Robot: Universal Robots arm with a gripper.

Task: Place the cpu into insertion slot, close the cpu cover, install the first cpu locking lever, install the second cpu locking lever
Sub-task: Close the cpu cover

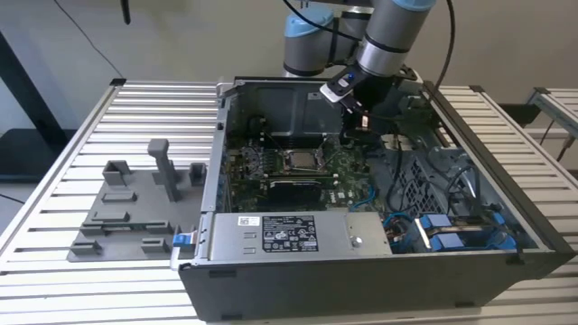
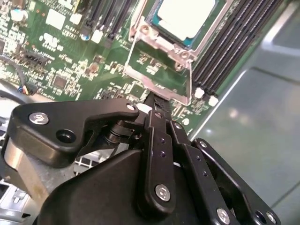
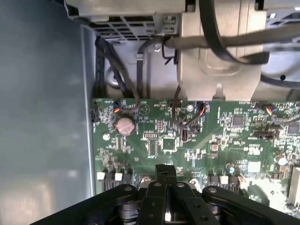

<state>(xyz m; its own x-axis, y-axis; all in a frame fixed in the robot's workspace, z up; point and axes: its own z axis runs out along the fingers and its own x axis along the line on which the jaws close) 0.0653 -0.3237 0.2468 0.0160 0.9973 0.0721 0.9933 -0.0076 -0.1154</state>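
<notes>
The cpu (image 2: 185, 16), a pale square chip, lies flat in the insertion slot (image 2: 206, 35) on the green board. In the exterior view the cpu (image 1: 300, 160) sits mid-board inside the open computer case. The silver cpu cover (image 2: 159, 89) is swung open beside the slot, and green board shows through its window. My gripper (image 2: 157, 101) is shut with nothing in it, and its black fingertips are right at the cover's outer edge. In the exterior view the gripper (image 1: 358, 130) hangs over the board towards that view's right of the slot. In the first wrist view the gripper (image 3: 165, 172) is low over the board.
The case walls (image 1: 226, 128) ring the board closely. Black memory slots (image 2: 234, 47) run beside the socket. Cables (image 3: 140, 70) and a metal bracket (image 3: 215, 51) lie at the board's edge. A grey parts fixture (image 1: 135, 203) rests on the slatted table at the exterior view's left.
</notes>
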